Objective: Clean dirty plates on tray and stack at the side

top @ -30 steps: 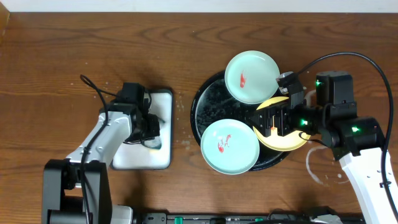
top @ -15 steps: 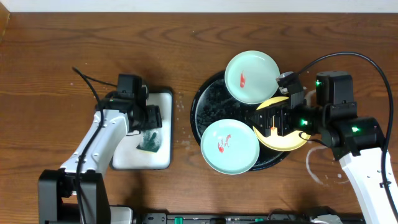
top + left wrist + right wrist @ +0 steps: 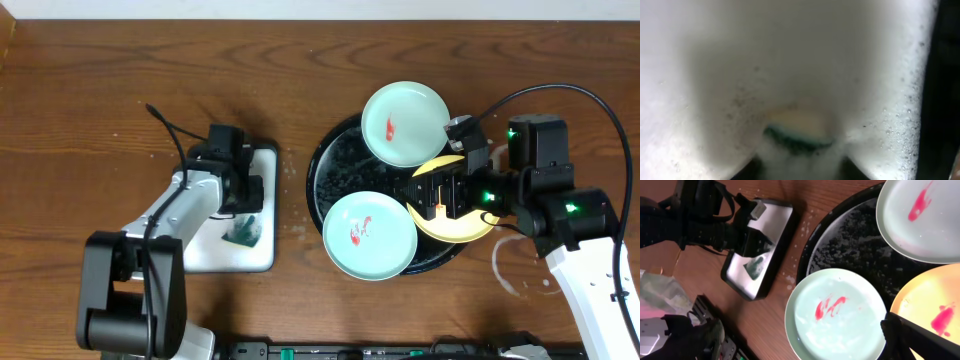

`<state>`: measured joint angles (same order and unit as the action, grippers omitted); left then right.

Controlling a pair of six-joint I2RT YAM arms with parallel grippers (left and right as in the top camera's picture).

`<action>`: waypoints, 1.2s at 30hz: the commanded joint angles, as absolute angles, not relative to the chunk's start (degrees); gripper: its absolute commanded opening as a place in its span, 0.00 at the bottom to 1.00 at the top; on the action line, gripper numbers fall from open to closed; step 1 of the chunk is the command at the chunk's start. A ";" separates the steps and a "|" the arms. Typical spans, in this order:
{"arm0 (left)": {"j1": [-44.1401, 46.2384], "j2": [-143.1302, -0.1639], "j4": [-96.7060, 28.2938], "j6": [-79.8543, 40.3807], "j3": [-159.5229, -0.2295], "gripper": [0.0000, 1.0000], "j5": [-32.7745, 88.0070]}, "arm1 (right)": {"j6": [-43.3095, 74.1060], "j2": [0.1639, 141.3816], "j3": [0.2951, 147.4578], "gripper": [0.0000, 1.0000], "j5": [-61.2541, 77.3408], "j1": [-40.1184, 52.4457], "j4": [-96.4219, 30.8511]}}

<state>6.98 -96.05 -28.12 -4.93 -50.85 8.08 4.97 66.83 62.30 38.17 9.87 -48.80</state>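
Observation:
Three plates lie in the round black tray (image 3: 318,170). A mint plate (image 3: 403,123) with a red smear rests on the far rim. A second smeared mint plate (image 3: 369,235) (image 3: 840,315) overhangs the near rim. The yellow plate (image 3: 470,225) (image 3: 935,305) lies at the right, also smeared. My right gripper (image 3: 438,195) (image 3: 800,330) hovers open over the yellow plate's left edge and holds nothing. My left gripper (image 3: 240,200) (image 3: 800,167) is low over the white tray, its tips right at the green sponge (image 3: 239,232) (image 3: 797,136). Blur hides its jaws.
The white rectangular dark-rimmed tray (image 3: 262,160) (image 3: 775,240) stands left of the black tray, wet with foam. Water drops dot the wood between them. A wet ring (image 3: 510,275) marks the table at the right. Black cables arch over both arms.
My left gripper shifted a little toward the tray's far side, to the sponge's far edge. The right arm and the plates have not moved.

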 commanded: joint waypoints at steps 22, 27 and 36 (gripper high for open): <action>7.20 -85.73 -44.38 -6.98 -53.65 0.65 6.87 | 4.23 66.24 63.20 0.99 38.85 9.85 -49.10; 7.20 -85.84 -41.30 -7.38 -49.08 0.65 6.85 | 4.23 66.24 63.20 0.99 38.85 9.85 -49.10; 7.20 -86.17 -30.57 -7.60 -39.48 0.64 6.85 | 4.23 66.24 63.20 0.99 38.85 9.85 -49.12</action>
